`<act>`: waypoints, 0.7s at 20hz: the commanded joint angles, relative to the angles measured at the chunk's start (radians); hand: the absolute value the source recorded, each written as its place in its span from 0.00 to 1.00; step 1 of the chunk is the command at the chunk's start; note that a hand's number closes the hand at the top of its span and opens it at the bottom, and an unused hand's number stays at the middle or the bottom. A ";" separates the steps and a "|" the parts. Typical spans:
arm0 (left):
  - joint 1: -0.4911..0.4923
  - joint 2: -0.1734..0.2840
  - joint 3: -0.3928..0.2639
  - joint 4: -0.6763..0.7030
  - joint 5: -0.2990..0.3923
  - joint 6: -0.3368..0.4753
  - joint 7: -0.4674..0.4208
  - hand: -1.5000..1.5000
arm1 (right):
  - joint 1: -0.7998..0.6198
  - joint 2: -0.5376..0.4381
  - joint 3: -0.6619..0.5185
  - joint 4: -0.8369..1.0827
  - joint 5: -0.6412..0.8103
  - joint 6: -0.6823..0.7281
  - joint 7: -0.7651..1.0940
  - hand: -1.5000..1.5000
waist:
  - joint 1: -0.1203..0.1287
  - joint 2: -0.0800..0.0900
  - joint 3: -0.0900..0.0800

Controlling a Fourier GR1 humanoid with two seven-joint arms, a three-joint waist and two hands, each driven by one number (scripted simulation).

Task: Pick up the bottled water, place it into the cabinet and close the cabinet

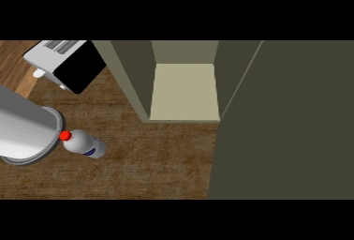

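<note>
The bottled water is on the wooden counter at the left, seen from above, with a red cap and a white body bearing a blue label. A white roll on a round grey stand is at the left edge, and its rim ends right beside the bottle's cap. Neither hand is visible anywhere. The cabinet stands open at the top centre with a pale bare shelf inside. Its dark olive door is swung out and fills the right side of the view.
A white appliance with a black front panel sits at the upper left on the counter. Brown counter top stretches between the bottle and the open door.
</note>
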 commanded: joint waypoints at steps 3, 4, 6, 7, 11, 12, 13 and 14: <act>-0.002 -0.022 0.024 -0.051 -0.020 0.031 0.058 0.00 | -0.059 0.007 0.023 -0.145 0.035 -0.067 0.160 0.00 | -0.004 0.001 0.000; -0.015 -0.011 0.012 -0.063 -0.016 0.054 0.076 0.00 | -0.113 0.009 0.046 -0.162 0.049 -0.088 0.226 0.00 | -0.004 0.002 -0.001; 0.017 0.003 0.076 -0.091 0.062 0.044 0.110 0.00 | 0.014 -0.011 0.054 -0.132 0.051 -0.038 0.084 0.00 | -0.005 -0.001 0.000; 0.007 0.002 0.099 -0.028 0.055 0.008 0.083 0.00 | -0.003 -0.033 0.019 -0.213 0.007 -0.045 0.161 0.00 | -0.007 -0.001 0.000; -0.028 -0.040 0.044 -0.022 -0.024 0.026 0.103 0.00 | -0.024 -0.011 0.081 -0.177 0.078 -0.083 0.152 0.00 | -0.009 0.000 0.000; -0.068 -0.076 -0.015 0.000 -0.119 0.017 0.080 0.00 | -0.084 -0.021 0.023 -0.132 0.028 -0.076 0.165 0.00 | -0.010 0.003 0.000; -0.017 -0.059 0.050 -0.005 -0.043 -0.026 0.091 0.00 | -0.073 -0.032 0.014 -0.186 0.014 -0.081 0.199 0.00 | -0.006 0.001 0.000; -0.040 -0.103 -0.020 -0.068 -0.126 0.047 0.092 0.00 | -0.035 0.004 0.126 -0.170 0.113 -0.110 0.158 0.00 | -0.012 0.000 0.000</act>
